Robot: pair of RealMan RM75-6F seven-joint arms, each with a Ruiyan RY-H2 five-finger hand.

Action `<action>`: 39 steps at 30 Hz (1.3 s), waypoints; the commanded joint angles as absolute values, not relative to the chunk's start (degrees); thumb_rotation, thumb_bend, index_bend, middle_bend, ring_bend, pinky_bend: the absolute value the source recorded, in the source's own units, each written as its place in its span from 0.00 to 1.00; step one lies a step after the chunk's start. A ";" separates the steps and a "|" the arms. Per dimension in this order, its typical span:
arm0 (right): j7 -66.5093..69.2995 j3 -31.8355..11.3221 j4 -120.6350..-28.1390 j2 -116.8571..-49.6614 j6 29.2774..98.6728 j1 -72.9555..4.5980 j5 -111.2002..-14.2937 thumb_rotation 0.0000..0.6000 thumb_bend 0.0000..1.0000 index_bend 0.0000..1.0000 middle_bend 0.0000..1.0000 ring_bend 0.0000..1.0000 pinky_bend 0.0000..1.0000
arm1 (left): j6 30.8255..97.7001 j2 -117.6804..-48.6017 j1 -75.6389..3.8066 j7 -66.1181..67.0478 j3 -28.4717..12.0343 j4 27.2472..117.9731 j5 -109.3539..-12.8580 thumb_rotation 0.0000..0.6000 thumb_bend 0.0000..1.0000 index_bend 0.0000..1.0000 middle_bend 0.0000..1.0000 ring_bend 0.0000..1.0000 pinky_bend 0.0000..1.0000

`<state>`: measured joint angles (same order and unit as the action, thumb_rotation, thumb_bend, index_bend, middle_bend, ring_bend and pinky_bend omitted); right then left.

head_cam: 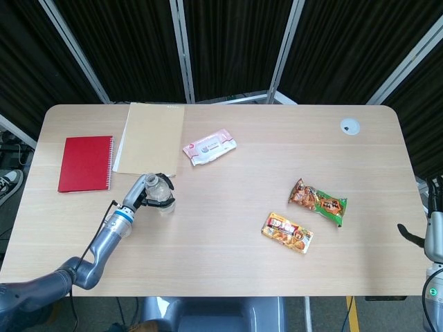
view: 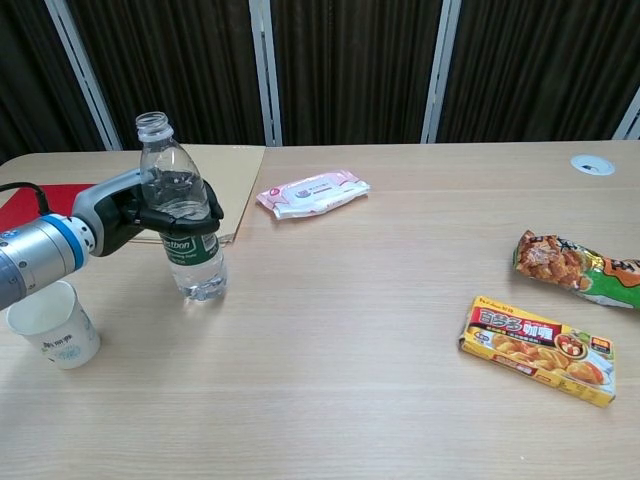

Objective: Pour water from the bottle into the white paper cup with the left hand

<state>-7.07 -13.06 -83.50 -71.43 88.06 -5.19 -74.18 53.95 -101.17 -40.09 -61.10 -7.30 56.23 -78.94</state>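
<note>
A clear, uncapped water bottle (view: 190, 262) with a green label stands upright, its base at the tabletop, left of centre. My left hand (view: 150, 213) grips it around the middle from the left; in the head view the left hand (head_cam: 142, 192) and bottle (head_cam: 160, 200) sit in front of the tan folder. The white paper cup (view: 50, 325) stands upright to the bottle's lower left, below my forearm. In the head view my arm hides the cup. My right hand (head_cam: 432, 232) shows only at the far right edge, off the table, its fingers unclear.
A red notebook (head_cam: 86, 162) and a tan folder (head_cam: 151, 138) lie at the back left. A pink wipes pack (head_cam: 209, 146) lies behind the bottle. A snack bag (head_cam: 318, 202) and a yellow box (head_cam: 286, 232) lie on the right. A white disc (head_cam: 349, 126) sits far right.
</note>
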 commanded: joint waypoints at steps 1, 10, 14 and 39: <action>-7.12 -13.01 -83.46 -71.46 88.02 -5.21 -74.21 1.00 0.00 0.00 0.00 0.00 0.00 | 54.45 -101.49 -39.84 -60.76 -7.38 55.85 -79.58 1.00 0.18 0.46 0.39 0.28 0.30; -7.27 -13.00 -83.66 -71.45 88.25 -5.15 -74.25 1.00 0.00 0.00 0.00 0.00 0.00 | 53.43 -100.34 -39.52 -61.07 -6.56 57.02 -81.00 1.00 0.13 0.24 0.21 0.16 0.20; -7.33 -13.00 -83.71 -71.50 88.37 -5.13 -74.29 1.00 0.00 0.00 0.00 0.00 0.00 | 53.93 -99.87 -39.20 -61.47 -6.65 57.49 -81.40 1.00 0.13 0.19 0.17 0.14 0.18; -7.35 -12.55 -87.87 -69.67 91.18 -4.01 -76.66 1.00 0.00 0.00 0.00 0.00 0.00 | 72.60 -71.45 -29.70 -42.04 -3.24 74.94 -89.60 1.00 0.12 0.00 0.00 0.00 0.00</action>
<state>-7.31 -12.58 -87.62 -69.85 91.03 -4.13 -76.60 68.18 -75.83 -33.29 -49.26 -3.70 72.74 -88.94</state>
